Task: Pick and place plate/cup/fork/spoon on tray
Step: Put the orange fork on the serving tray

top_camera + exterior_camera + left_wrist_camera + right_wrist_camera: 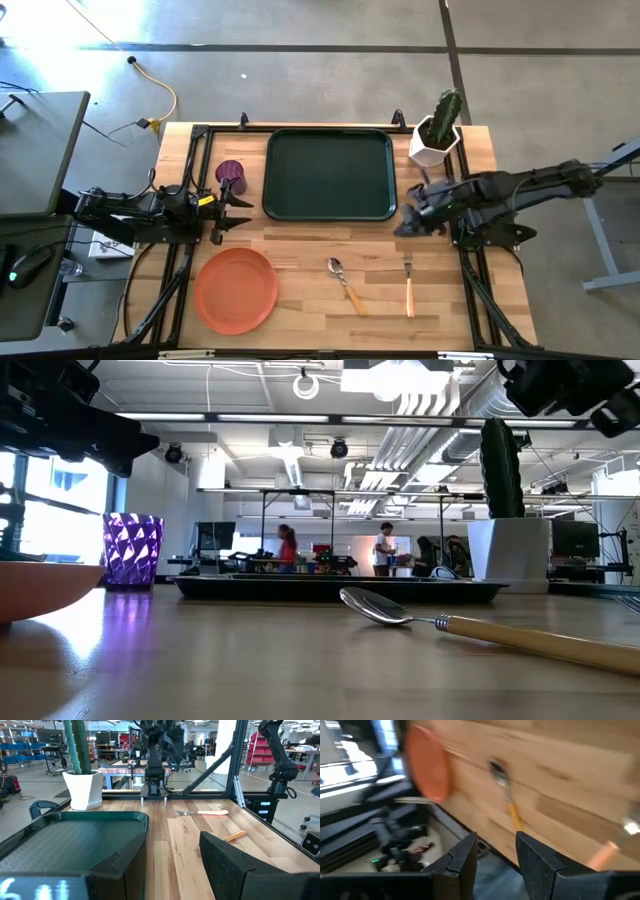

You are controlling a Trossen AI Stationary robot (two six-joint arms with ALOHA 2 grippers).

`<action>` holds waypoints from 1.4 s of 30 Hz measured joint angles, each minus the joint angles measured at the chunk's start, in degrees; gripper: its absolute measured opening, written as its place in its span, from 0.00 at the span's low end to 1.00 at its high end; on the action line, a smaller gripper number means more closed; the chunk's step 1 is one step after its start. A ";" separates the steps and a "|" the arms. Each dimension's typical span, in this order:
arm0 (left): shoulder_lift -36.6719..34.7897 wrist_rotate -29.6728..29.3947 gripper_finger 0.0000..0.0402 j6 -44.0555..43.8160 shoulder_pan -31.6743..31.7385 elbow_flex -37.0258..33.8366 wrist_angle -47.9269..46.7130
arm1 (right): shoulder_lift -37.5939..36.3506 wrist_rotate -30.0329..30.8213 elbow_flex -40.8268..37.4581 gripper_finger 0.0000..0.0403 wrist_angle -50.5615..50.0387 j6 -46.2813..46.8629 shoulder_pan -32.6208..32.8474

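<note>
Four items are waiting off the tray [330, 172]: cup [230, 174] at nine o'clock, plate [236, 289], spoon [345, 282], fork [408, 284] below. Right gripper [408, 222], fingers apart, is moving fast between the tray's front right corner and the fork, likely lining up; left gripper [232, 211], jaws spread, is idling beside the cup.

The large rectangular plastic tray [330, 173] is dark green, plain and unpatterned. Left of the tray, the small cylindrical cup [230, 174] is dark purple, its wall faceted in a diamond pattern in the low view. Nearer the table's front edge than the tray, the round flat plastic plate [235, 289] is solid orange. The metal spoon [346, 283] has a silver bowl and a tan-orange handle; the fork [408, 284] has silver tines and an orange handle. Right of the tray, a white pot [433, 146] holds a green cactus [446, 113]. The wooden table [300, 240] is pale, striped with planks.
</note>
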 joint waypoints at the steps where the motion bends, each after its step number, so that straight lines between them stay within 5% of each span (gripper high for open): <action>1: 0.01 0.00 0.42 0.00 0.01 -0.01 0.00 | 1.26 0.03 0.41 0.31 -1.47 1.41 1.25; 22: 0.00 0.00 0.42 0.00 0.01 -0.01 0.00 | 22.78 3.41 0.84 0.31 -4.43 25.21 21.25; 42: 0.01 0.00 0.42 -0.02 0.01 0.00 0.00 | 36.41 4.81 0.85 0.31 -2.76 29.49 25.76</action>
